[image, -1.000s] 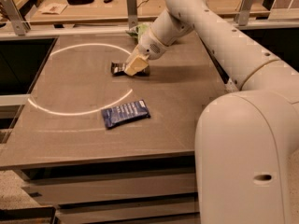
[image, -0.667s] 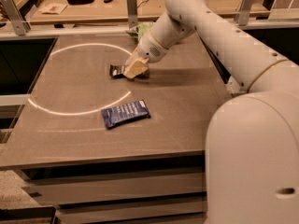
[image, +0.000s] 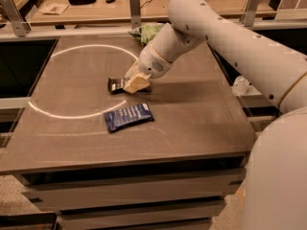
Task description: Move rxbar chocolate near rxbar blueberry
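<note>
Camera view had the hand [image: 136,83] low over the counter [image: 201,114], pinched on the middle of the chocolate bar [image: 115,85], mid-carry toward the blueberry bar [image: 128,117]. Hand and chocolate bar sat closer to it than a second before; the blueberry bar hadn't budged. Next call, by my read: set down just beside it, then let go.
</note>
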